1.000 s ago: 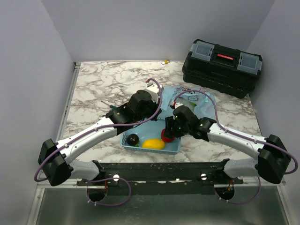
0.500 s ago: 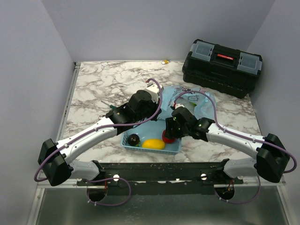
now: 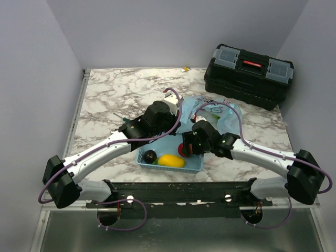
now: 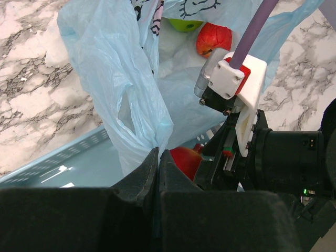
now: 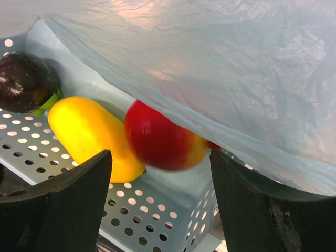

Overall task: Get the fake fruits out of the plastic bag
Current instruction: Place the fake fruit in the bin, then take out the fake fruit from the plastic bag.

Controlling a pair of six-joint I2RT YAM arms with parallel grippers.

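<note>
My left gripper (image 4: 158,155) is shut on a fold of the light-blue plastic bag (image 4: 136,94), holding it up above the basket (image 4: 63,163). Inside the bag lie a green apple (image 4: 185,24) and a red fruit (image 4: 214,39). My right gripper (image 5: 160,160) stands open over the basket (image 5: 157,220). A blurred red apple (image 5: 157,142) sits between its fingers, touching neither, just under the bag's edge (image 5: 220,68). Beside it in the basket lie the yellow fruit (image 5: 86,134) and a dark plum (image 5: 23,81). From above, both grippers meet at the basket (image 3: 197,165).
A black toolbox (image 3: 249,73) stands at the back right of the marble table. The bag (image 3: 223,113) spreads behind the basket, between the two arms. The table's left half is bare marble (image 3: 110,94).
The right gripper's jaws have spread wider and let go of the red apple, which now sits loose and blurred over the basket. The right wrist stayed nearly in place. The left arm held still.
</note>
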